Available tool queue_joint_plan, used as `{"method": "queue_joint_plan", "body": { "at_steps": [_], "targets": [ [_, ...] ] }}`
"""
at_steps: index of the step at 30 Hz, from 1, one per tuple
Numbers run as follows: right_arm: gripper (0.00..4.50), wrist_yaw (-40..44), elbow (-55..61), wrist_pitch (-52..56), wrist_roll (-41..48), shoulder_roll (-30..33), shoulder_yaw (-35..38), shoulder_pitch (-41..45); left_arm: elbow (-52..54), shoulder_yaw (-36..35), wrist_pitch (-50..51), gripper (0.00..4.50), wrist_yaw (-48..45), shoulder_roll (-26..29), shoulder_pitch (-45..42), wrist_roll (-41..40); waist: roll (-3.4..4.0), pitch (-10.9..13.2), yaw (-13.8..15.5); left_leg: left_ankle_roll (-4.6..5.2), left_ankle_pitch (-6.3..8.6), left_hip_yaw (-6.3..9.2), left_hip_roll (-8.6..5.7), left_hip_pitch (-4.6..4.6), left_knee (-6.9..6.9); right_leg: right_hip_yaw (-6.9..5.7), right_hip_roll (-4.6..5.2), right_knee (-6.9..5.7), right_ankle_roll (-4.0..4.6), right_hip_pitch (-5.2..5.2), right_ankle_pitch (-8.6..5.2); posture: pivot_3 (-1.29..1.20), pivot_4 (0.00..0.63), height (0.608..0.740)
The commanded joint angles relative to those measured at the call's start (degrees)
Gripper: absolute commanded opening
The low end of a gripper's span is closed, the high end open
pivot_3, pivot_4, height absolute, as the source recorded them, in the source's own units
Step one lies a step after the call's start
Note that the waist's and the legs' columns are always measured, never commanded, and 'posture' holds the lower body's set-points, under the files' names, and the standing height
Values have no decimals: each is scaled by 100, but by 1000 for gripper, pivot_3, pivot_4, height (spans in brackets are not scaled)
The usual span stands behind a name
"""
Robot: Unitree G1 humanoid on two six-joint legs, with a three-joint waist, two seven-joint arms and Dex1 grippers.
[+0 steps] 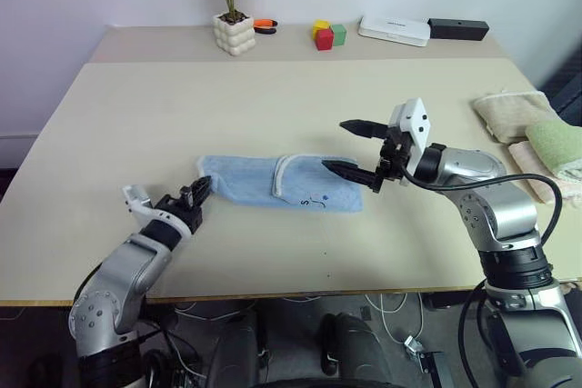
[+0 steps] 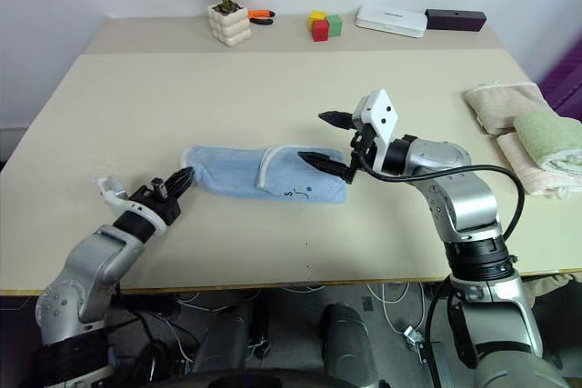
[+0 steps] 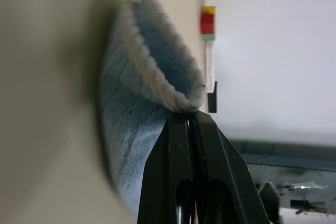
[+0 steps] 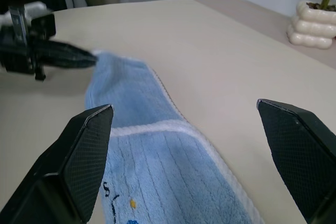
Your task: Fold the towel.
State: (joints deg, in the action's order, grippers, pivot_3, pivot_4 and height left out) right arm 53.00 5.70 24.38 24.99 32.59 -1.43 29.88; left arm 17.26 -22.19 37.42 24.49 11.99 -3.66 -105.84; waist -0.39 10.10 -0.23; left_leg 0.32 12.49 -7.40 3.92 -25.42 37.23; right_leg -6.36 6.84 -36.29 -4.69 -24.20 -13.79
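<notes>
The light blue towel (image 1: 264, 179) lies in a long, partly folded strip across the middle of the table (image 1: 273, 97), with a whitish trimmed flap and a small dark mark near its right end. My left gripper (image 1: 202, 190) is at the towel's left end, shut on its trimmed edge (image 3: 178, 98), which is raised a little off the table. Above the towel's right end my right gripper (image 1: 335, 144) hovers open, pointing left with nothing between its fingers (image 4: 86, 156). In the right wrist view the left gripper (image 4: 79, 56) shows at the far tip of the towel (image 4: 147, 171).
A beige folded towel (image 1: 509, 114) and a green one (image 1: 556, 144) lie at the table's right edge. Along the back stand a potted plant (image 1: 235, 32), an orange tool (image 1: 265, 24), coloured blocks (image 1: 327, 35), a white box (image 1: 394, 30) and a black box (image 1: 457, 29).
</notes>
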Motion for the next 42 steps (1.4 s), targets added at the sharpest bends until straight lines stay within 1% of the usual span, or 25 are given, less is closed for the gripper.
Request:
{"method": "queue_joint_plan", "body": {
  "at_steps": [1, 2, 4, 9, 13, 16, 18, 19, 20, 22, 24, 25, 26, 28, 29, 31, 33, 38, 42],
  "targets": [
    [4500, -56, 8, -228, -98, -35, 70, 104, 322, 237, -38, 44, 232, 235, -154, 39, 0, 0, -4, 0, 0, -1, 0, 0, -1, 0, 0, 0, 0, 0, 0, 0, 150, 740],
    [4500, -76, -17, -275, -136, -44, 67, 108, 338, 260, -137, 44, 184, 135, -175, -44, 0, 0, -4, 0, 0, -3, -1, 0, -1, 0, 0, 1, -2, 0, 1, 0, 150, 740],
    [4500, -93, -55, -299, -178, -54, 54, 98, 406, 439, -106, 44, 168, 186, -189, 124, -1, 1, -5, 1, 0, -8, -1, 0, -2, 1, 0, 2, -4, 0, 2, 0, 150, 740],
    [4500, -171, -93, -302, -166, -121, 135, 127, 543, 895, 218, 44, -387, 542, -373, 667, -1, 1, 9, -1, -1, -8, -1, 0, -1, -1, -4, 1, -3, 0, 1, 0, 150, 740],
    [4500, -100, -314, -403, -322, 109, 194, 58, 391, 1268, 618, 44, -1291, 823, -615, 999, -1, 1, 70, -1, -1, -9, -2, -1, -1, -1, -4, 2, -1, 0, 0, 0, 150, 740],
    [4500, -39, -331, -436, -335, 268, 276, -25, 176, 1231, 587, 44, -1538, 916, -594, 1307, 0, 1, 90, -1, -1, -11, -2, -2, -3, -1, -4, 6, 0, -2, 0, 0, 150, 740],
    [4500, -74, -285, -395, -279, 279, 321, -41, 119, 1208, 516, 44, -1819, 1048, -470, 1839, -1, 1, 86, -1, -1, -10, -2, -1, -5, -1, -4, 7, -1, -3, 0, 0, 150, 740],
    [4500, -85, -263, -402, -287, 285, 316, -58, 71, 1170, 525, 44, -1892, 1058, -405, 1898, 0, 1, 74, -1, -1, -10, -1, -1, -6, -1, -4, 7, -1, -4, 0, 0, 150, 740],
    [4500, -92, -240, -417, -306, 280, 304, -86, 26, 1107, 509, 277, -1892, 1044, -329, 1932, 0, 1, 73, -2, -1, -11, -1, -1, -9, -1, -4, 7, -1, -6, 0, 0, 150, 740],
    [4500, -115, -153, -392, -312, 229, 276, -168, 47, 698, 124, 863, -1780, 873, -60, 2081, 0, 1, 70, -2, -1, -11, 0, -2, -10, -1, -4, 7, -2, -7, 0, 0, 150, 740],
    [4500, -128, -119, -376, -295, 192, 276, -205, 203, 572, 28, 1934, -1685, 906, 214, 2412, -3, 3, 74, -1, 0, -11, 1, -4, -11, -1, -4, 11, -1, -8, 0, 0, 150, 740],
    [4500, -131, -145, -389, -304, 175, 267, -195, 291, 527, 12, 2350, -1665, 847, 364, 2371, -1, 3, 77, -1, 0, -10, 2, -5, -11, -1, -4, 10, 0, -10, 0, 0, 150, 740],
    [4500, -133, -169, -403, -311, 160, 258, -188, 362, 504, 12, 2967, -1649, 787, 478, 2316, -1, 4, 78, -1, 0, -11, 2, -4, -11, -1, -3, 11, 1, -10, -1, 0, 150, 740],
    [4500, -123, -235, -432, -326, 110, 217, -153, 404, 429, 6, 4000, -1489, 629, 692, 2097, -1, 4, 97, -1, 1, -8, 2, -5, -9, 0, -1, 12, 12, -10, -6, 0, 150, 740],
    [4500, -115, -281, -452, -339, 74, 184, -122, 406, 412, 65, 4432, -1488, 586, 814, 1916, -2, 3, 103, -1, 2, -6, 2, -5, -8, 0, 0, 15, 15, -8, -7, 0, 150, 740],
    [4500, -93, -355, -476, -364, 14, 145, -66, 442, 349, 46, 4482, -1433, 481, 941, 1753, -1, 2, 95, 0, 3, 1, 2, -3, -6, 0, 1, 16, 17, -3, -7, 0, 150, 740],
    [4500, -68, -432, -513, -401, -36, 104, -8, 387, 315, 3, 4482, -1266, 492, 1034, 1955, -1, 2, 91, 0, 3, 3, 2, -3, -6, 0, 1, 16, 17, -4, -7, 0, 150, 740],
    [4500, -21, -534, -570, -417, -58, 62, 35, 448, 207, -145, 4482, -1232, 251, 1221, 1697, 1, 1, 84, 1, 3, 1, 2, -2, -8, 0, 1, 16, 17, -5, -7, 0, 150, 740],
    [4500, 16, -589, -621, -467, -59, 29, 30, 367, 135, -270, 4482, -1053, 111, 1442, 1719, 4, -1, 73, 1, 3, -1, 2, -1, -10, 0, 1, 16, 17, -6, -7, 0, 150, 740]
  ]
}}
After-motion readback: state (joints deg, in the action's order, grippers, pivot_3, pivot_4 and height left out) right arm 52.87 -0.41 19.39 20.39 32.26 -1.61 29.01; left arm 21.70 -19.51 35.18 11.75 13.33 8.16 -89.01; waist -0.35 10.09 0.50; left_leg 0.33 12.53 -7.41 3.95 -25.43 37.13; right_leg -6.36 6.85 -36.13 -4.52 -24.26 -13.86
